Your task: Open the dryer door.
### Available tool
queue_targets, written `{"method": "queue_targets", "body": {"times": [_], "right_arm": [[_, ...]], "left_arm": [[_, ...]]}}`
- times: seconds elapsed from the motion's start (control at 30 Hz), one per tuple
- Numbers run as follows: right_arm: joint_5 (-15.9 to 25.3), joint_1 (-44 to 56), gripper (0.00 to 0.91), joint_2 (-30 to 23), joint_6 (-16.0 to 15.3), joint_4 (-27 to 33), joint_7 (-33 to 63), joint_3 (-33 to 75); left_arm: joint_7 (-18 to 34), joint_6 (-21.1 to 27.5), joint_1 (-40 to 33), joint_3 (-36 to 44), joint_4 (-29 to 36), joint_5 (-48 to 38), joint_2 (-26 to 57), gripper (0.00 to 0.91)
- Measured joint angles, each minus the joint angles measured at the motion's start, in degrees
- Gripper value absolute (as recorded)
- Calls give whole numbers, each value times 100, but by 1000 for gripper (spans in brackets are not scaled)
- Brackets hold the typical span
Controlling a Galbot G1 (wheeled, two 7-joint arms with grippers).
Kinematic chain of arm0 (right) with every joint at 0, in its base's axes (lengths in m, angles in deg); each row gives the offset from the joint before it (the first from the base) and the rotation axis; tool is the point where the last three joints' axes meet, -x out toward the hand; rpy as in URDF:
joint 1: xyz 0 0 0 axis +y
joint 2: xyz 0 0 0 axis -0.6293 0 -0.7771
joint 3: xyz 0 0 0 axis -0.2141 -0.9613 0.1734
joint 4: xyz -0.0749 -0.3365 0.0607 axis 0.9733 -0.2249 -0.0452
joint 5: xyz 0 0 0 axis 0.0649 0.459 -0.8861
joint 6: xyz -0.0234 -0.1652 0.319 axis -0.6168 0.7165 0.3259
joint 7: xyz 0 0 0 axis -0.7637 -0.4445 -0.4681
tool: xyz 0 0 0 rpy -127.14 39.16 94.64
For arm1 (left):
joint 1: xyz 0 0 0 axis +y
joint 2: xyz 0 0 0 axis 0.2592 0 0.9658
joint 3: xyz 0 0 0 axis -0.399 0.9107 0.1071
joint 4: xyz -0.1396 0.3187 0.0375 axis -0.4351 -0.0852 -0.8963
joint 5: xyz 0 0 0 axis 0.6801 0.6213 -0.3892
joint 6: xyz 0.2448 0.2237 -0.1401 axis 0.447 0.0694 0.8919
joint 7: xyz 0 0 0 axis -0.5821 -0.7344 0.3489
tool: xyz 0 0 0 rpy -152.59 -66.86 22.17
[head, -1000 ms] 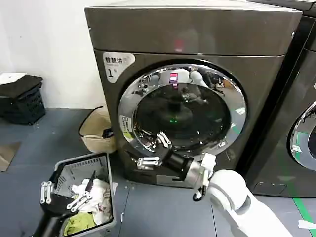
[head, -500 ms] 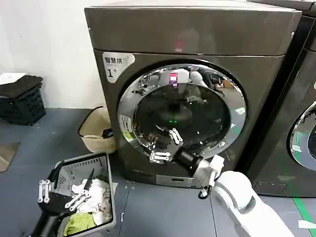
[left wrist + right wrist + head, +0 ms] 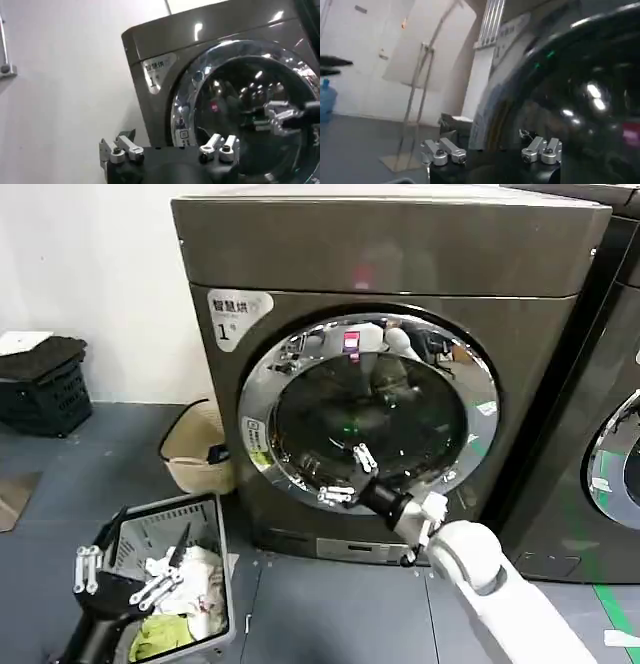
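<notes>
R gripper (image 3: 349, 475) moved closer onto dryer door (image 3: 368, 406); door closed, chrome-rimmed.

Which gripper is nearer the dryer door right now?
Right. The right gripper is open at the lower part of the dryer door, against its chrome rim. The left gripper is open too, low over the laundry basket, well off to the left.

Right arm: glossy white rounded shell, black wrist section; right pincer (image 3: 345, 476) has slim silver fingers; left pincer (image 3: 120, 579) likewise silver-fingered on a black body with visible screws.
</notes>
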Motion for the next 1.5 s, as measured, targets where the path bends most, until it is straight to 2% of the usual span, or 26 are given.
{"method": "queue_targets", "body": {"times": [0.6,1.5], "right_arm": [[154,-674,907,-533,9,797,-12,-478],[210,-1166,907,-1128,-58,1270,-112,-919]], "left_arm": [[1,-65,82,-37,83,18,-44,907],[1,-89,162,-68,157,47,-13,907]]}}
